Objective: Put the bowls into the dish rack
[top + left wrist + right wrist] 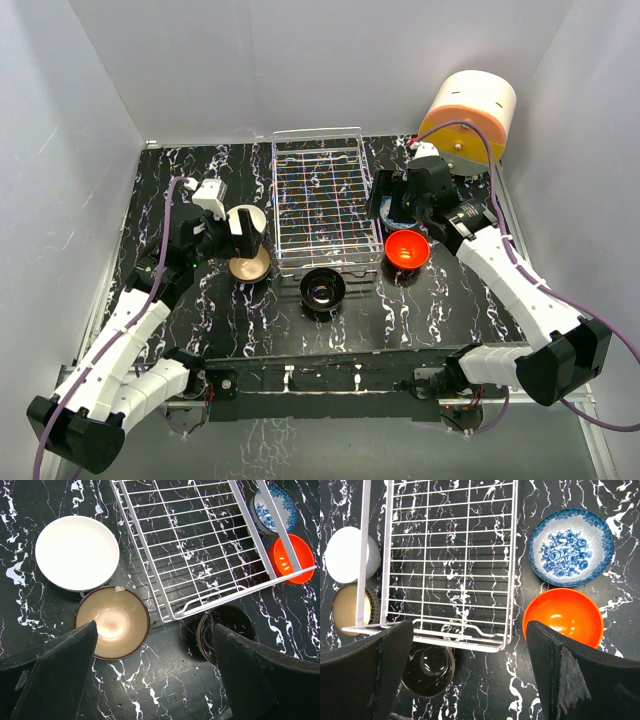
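The wire dish rack stands empty mid-table. The white bowl and tan bowl sit left of it, the dark bowl at its front edge, and the red-orange bowl at its right front corner. My left gripper hovers open and empty above the white and tan bowls; in the left wrist view it spans the tan bowl and the dark bowl. My right gripper hovers open and empty beside the rack's right side; in the right wrist view it spans the rack corner and the red-orange bowl.
A blue-and-white flowered bowl sits right of the rack, behind the red-orange one. A cream-and-orange cylindrical box stands at the back right corner. White walls enclose the black marbled table.
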`<move>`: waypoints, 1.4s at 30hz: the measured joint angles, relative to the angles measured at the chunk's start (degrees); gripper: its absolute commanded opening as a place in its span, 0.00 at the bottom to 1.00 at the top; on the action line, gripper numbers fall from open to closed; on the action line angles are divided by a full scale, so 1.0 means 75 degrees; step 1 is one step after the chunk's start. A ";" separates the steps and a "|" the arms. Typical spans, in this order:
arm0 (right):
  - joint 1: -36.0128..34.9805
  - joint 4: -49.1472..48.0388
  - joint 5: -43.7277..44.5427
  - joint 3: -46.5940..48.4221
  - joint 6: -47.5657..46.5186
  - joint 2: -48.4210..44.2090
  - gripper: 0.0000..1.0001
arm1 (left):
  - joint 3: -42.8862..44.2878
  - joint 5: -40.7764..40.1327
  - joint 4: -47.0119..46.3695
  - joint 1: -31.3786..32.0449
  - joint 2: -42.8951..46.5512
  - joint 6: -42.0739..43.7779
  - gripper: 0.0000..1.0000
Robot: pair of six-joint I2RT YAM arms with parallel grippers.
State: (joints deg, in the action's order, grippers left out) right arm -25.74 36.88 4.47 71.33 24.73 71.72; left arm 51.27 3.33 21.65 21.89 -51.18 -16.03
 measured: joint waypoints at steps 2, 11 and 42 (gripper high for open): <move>-0.0003 -0.0006 0.0087 0.0000 -0.0052 -0.0003 0.99 | 0.0000 -0.0029 0.0000 0.0000 0.0009 0.0000 0.97; -0.0003 -0.0175 -0.0020 0.0000 -0.0813 0.0026 0.99 | 0.0000 -0.0137 0.0154 0.0000 0.0117 0.0006 0.97; 0.2993 -0.1550 -0.0851 -0.0871 -0.0577 0.2206 0.63 | 0.0172 -0.0152 0.0612 0.0000 0.0551 0.0169 0.97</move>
State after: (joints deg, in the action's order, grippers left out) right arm -3.29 25.26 -1.91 64.79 20.40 88.27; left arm 52.56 2.20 26.24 21.89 -47.05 -14.76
